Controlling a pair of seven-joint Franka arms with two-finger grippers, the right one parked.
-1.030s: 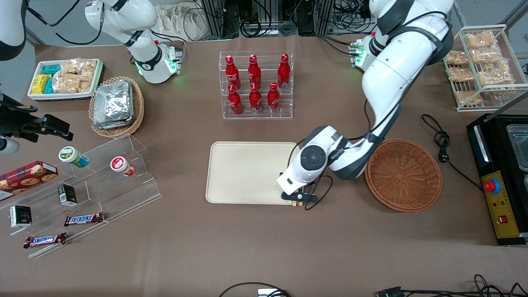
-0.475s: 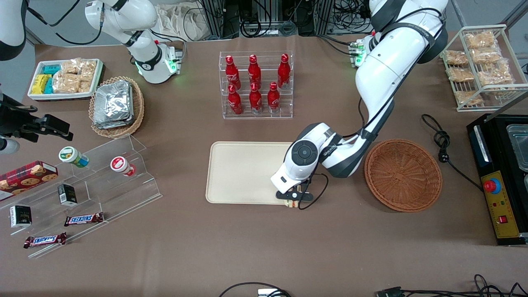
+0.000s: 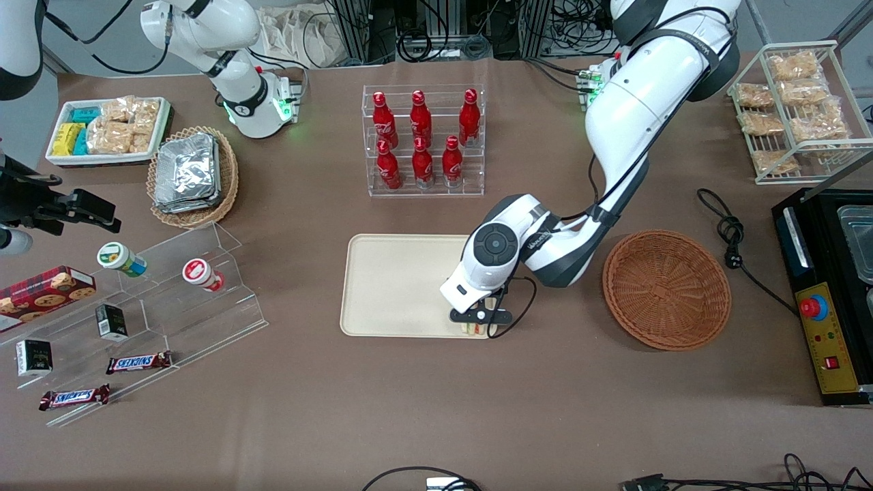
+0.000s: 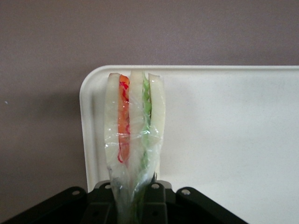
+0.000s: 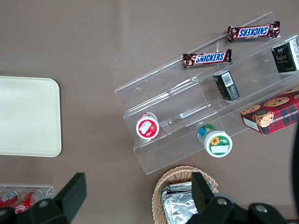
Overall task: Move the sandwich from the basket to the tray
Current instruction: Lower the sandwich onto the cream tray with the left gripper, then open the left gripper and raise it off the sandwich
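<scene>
The claw grips the plastic-wrapped triangular bread sandwich by its base, wedge standing upright, long axis pointing away from the claw. It hangs above the flat cream rectangular tray, over the corner nearest the front camera.

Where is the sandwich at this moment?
The sandwich is clamped in the left arm's hand, held over the corner of the tray that is nearest the front camera and closest to the basket.
</scene>
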